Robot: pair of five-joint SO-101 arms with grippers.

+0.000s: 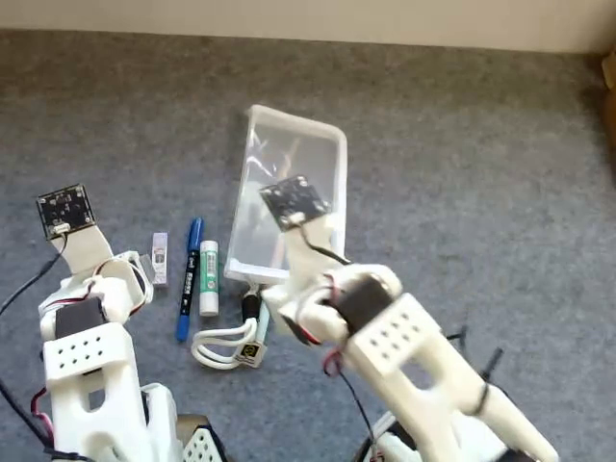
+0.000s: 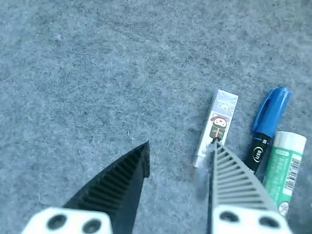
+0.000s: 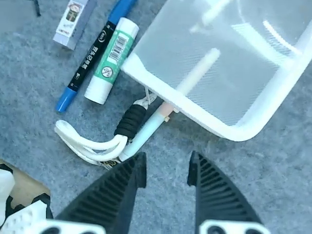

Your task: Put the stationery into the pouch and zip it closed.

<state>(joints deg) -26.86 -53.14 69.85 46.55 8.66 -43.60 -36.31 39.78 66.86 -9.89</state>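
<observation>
Left gripper (image 2: 180, 146): jaws part open, nothing between them, over bare grey carpet (image 2: 97, 73). One finger (image 2: 229, 175) overlaps the near end of a small printed box (image 2: 218, 124); cannot tell whether they touch. Past the box, side by side: blue marker (image 2: 265, 129), then green-labelled glue stick (image 2: 287, 163).

Right gripper (image 3: 167, 158): jaws partly apart, empty, above carpet near a rounded corner of the pouch (image 3: 243, 83). Just beyond the tips, a pale blue pen runs in under the pouch's edge. Its front part shows through the mesh; its rear end lies out on the carpet, crossing a white cord loop (image 3: 83, 144).

Pouch: translucent white, lying flat. In the high view, box, marker and glue stick form a row beside its long side.
</observation>
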